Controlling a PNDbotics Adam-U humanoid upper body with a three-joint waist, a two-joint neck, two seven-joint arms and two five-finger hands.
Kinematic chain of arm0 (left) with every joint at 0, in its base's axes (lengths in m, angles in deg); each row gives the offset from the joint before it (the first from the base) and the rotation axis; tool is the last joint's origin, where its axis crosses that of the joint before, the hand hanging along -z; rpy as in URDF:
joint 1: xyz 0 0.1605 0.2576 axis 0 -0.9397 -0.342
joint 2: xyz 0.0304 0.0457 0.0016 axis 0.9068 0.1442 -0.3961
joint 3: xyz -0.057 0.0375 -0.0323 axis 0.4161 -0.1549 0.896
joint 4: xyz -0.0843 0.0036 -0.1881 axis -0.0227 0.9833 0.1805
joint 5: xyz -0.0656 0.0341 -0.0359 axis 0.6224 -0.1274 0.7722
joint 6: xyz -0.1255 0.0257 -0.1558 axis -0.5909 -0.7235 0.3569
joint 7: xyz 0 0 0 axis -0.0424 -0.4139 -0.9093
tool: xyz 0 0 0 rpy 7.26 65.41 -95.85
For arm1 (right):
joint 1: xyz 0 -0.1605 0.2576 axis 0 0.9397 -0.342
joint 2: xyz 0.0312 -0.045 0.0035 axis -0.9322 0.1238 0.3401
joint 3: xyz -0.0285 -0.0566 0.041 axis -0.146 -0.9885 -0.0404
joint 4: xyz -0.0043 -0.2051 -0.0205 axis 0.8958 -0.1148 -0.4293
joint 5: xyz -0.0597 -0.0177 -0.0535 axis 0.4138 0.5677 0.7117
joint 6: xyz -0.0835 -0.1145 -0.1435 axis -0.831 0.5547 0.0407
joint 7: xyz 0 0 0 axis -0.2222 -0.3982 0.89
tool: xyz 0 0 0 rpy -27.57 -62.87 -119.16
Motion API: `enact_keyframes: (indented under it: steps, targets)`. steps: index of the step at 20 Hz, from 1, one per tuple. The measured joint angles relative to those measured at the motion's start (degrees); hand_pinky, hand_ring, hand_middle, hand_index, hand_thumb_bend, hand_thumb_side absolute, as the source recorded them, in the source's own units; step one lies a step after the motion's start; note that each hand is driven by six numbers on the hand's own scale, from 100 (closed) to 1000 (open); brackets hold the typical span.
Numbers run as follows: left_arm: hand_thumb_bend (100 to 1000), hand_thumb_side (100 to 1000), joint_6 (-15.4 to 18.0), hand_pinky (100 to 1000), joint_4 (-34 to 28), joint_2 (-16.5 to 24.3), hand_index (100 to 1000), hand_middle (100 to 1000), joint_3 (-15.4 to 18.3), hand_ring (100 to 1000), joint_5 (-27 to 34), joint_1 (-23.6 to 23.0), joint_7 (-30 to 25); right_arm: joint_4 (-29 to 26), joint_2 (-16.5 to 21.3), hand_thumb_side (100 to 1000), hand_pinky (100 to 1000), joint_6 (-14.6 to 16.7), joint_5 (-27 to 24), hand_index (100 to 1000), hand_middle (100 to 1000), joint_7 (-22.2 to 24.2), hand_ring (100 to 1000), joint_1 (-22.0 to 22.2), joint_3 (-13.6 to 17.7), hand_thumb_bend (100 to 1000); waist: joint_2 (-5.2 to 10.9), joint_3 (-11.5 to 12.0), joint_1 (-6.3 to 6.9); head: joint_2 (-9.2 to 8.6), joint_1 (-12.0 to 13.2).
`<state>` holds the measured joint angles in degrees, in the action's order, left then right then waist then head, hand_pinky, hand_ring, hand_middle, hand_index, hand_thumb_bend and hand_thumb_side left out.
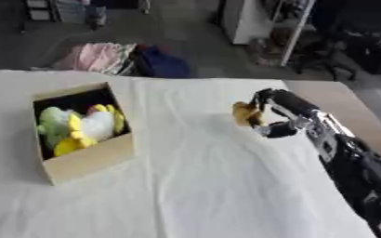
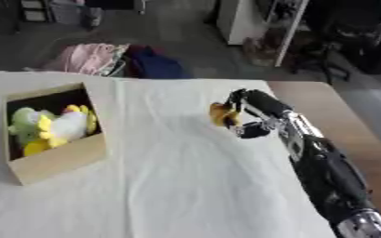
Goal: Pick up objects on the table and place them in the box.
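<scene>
While curled round a small yellow-brown toy [image 1: 244, 114] above the white-covered worktop [image 1: 202, 186], right hand [image 1: 268, 106] well apart from the cardboard box [image 1: 86, 162] of plush toys [image 1: 80, 126].

Box left, hand right, box on table, hand above it.
Box [image 1: 86, 160] holds toys [image 1: 80, 125]; right hand [image 1: 271, 111] with small object [image 1: 245, 114] well apart above table [image 1: 202, 186].

right robot hand [image 1: 268, 108] extended, fingers curled
</scene>
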<state>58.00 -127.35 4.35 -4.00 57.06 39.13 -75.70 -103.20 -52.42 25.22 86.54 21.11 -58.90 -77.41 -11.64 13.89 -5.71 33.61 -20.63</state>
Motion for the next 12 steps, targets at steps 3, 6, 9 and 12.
enact_keyframes:
  steps: [3, 6, 9, 12]
  targets:
    - [100, 599, -0.04, 722, 0.00, 0.00, 740, 557, -0.03, 696, 0.32, 0.44, -0.03, -1.40, 0.02, 159, 684, 1.08, -2.92, 365, 211, 1.80, 498, -2.75, -0.82, 100, 0.02, 0.78, 0.00, -0.12, -0.22]
    - [100, 600, -0.07, 721, 0.00, 0.00, 740, 556, -0.27, 694, 0.98, 1.16, -0.06, -2.34, -0.51, 151, 685, 1.91, -5.40, 367, 213, 4.27, 498, -5.46, -1.71, 100, 0.02, 2.11, -0.02, -0.48, -0.69]
    - [100, 600, -0.01, 720, 0.00, 0.00, 740, 557, -0.37, 691, 1.77, 2.21, -0.11, -2.87, -2.00, 144, 688, 2.53, -6.94, 369, 216, 6.70, 501, -7.94, -2.42, 100, 0.02, 3.96, -0.02, -0.95, -1.31]
    - [100, 598, 0.13, 718, 0.00, 0.00, 740, 557, -0.37, 688, 2.92, 3.67, -0.07, -3.20, -3.46, 138, 689, 3.12, -7.83, 371, 218, 8.64, 502, -9.67, -2.93, 100, 0.02, 5.88, -0.07, -1.17, -1.98]
